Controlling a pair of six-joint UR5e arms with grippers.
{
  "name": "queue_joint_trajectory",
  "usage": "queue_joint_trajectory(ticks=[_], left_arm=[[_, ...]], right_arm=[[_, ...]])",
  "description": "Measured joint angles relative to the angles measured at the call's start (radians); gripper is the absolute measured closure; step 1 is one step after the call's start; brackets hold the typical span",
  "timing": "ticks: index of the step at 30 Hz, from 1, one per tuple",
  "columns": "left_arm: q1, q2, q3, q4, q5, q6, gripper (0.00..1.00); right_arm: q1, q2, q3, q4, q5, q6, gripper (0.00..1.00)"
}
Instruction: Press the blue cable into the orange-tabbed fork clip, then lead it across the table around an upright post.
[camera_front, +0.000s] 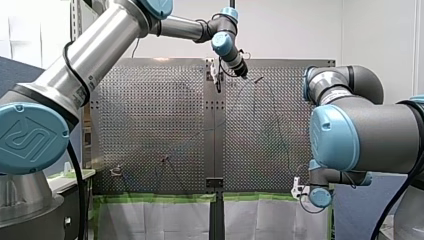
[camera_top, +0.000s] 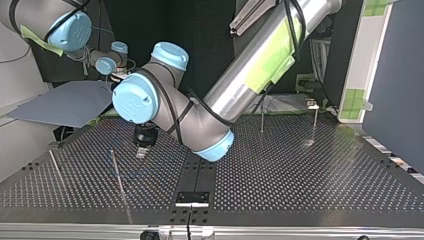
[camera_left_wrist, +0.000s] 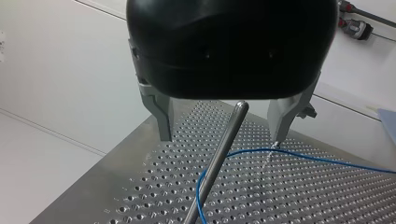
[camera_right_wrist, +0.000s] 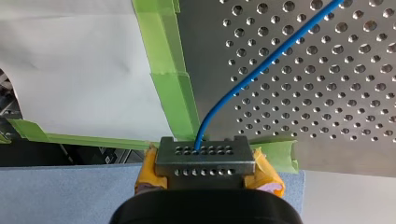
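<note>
Yellow-padded right gripper (camera_right_wrist: 208, 173) clamps block (camera_right_wrist: 205, 161) on blue cable (camera_right_wrist: 254, 72) (table (camera_right_wrist: 336, 156) edge); left gripper (camera_left_wrist: 222, 138) gapes around post (camera_left_wrist: 210, 172).

Perforated metal table (camera_left_wrist: 303, 196) with a brushed sheen; smooth polished metal post (camera_left_wrist: 221, 149); cable (camera_left_wrist: 327, 159) in smooth blue plastic sheath; matt green paper tape (camera_right_wrist: 173, 93); dull grey metal block (camera_right_wrist: 205, 163).

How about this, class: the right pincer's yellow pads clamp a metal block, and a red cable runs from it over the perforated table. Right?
No: the cable is blue, not red, as the right wrist view shows. The yellow pads of the right pincer clamp the metal block it runs from, over the perforated table.
</note>
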Motion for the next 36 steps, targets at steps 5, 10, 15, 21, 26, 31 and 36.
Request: queue_joint_trajectory(ticks=[5, 10, 15, 21, 26, 31, 36], left_arm=[[-0.001, 0.0, 0.0, -0.003, -0.002, -0.005, 0.0], [-0.006, 0.012, -0.021, -0.021, -0.024, -0.003, 0.0], [-0.002, 0.054, -0.067, 0.007, -0.009, 0.004, 0.0], [0.003, 0.113, -0.127, 0.065, -0.016, 0.003, 0.0], [0.007, 0.161, -0.174, 0.112, -0.055, -0.017, 0.0], [0.009, 0.206, -0.219, 0.157, -0.091, -0.023, 0.0], [0.008, 0.255, -0.268, 0.206, -0.099, 0.011, 0.0]], right_arm=[[0.0, 0.0, 0.0, 0.0, 0.0, 0.0, 1.0], [0.0, 0.0, 0.0, 0.0, 0.0, 0.0, 1.0], [0.0, 0.0, 0.0, 0.0, 0.0, 0.0, 1.0], [0.001, 0.0, 0.0, 0.0, 0.0, -0.001, 1.0], [0.001, 0.0, 0.0, 0.0, 0.0, -0.001, 1.0], [0.003, 0.0, 0.0, 0.0, -0.001, -0.001, 1.0], [0.005, 0.0, -0.001, 0.0, -0.003, -0.002, 1.0]])
